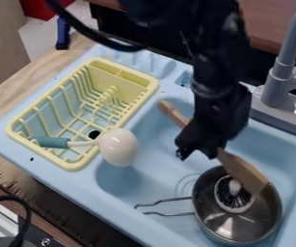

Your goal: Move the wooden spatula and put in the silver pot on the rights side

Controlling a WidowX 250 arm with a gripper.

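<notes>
The black gripper (199, 147) hangs over the middle of the blue sink, shut on the wooden spatula (245, 172). The spatula lies slantwise across it: the handle shows at the upper left, and the broad blade points to the lower right, over the silver pot. Its middle is hidden by the gripper. The silver pot (264, 216) stands in the right part of the sink, its wire handle pointing left. Inside the pot is a round dark-bristled brush (233, 203), partly covered by the blade.
A yellow dish rack (151, 86) sits left of the basin. A ladle with a teal handle (52, 142) and white bowl (118, 147) rests across its front corner, the bowl over the basin's edge. The grey faucet (281, 76) rises at the upper right.
</notes>
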